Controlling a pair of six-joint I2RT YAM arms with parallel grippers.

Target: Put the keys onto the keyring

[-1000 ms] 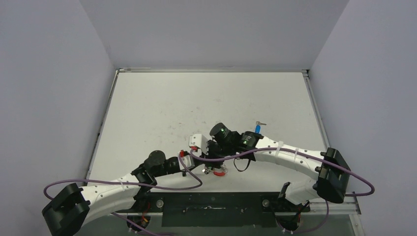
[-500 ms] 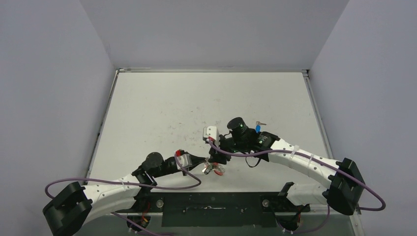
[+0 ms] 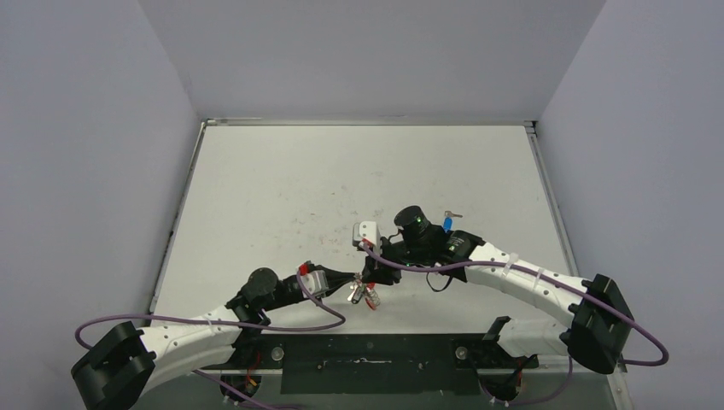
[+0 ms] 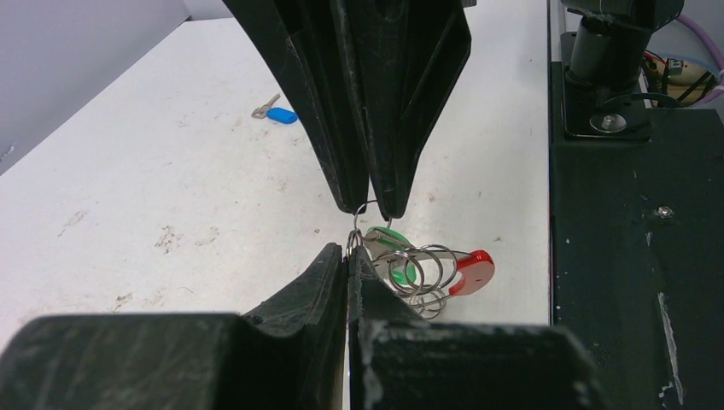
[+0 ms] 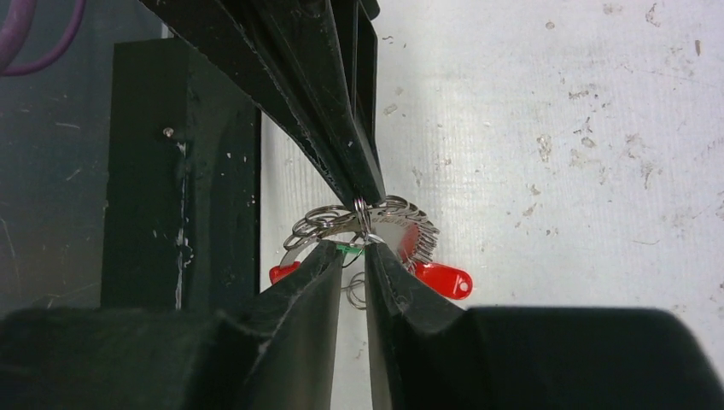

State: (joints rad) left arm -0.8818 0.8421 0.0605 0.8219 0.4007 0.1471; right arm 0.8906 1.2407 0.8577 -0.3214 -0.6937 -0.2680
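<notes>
The keyring is sitting low over the white surface near its front edge, between the two arms. It is showing as a tangle of thin, silvery wire coils overlapping one another. The left hand is pressing its dark fingers together on a strand at the coils' edge. The right hand is coming in from the opposite side, its fingers narrowed to a slim gap around another loop of the same wire, so the two pairs of tips are almost meeting. The green key is lying among the coils, with only its green plastic head peeking through; whether it is threaded on the wire cannot be told. A red plastic piece is jutting out at the side of the coils. The blue key is lying flat on the surface well apart from the ring, blue head and short silver blade both in plain view.
</notes>
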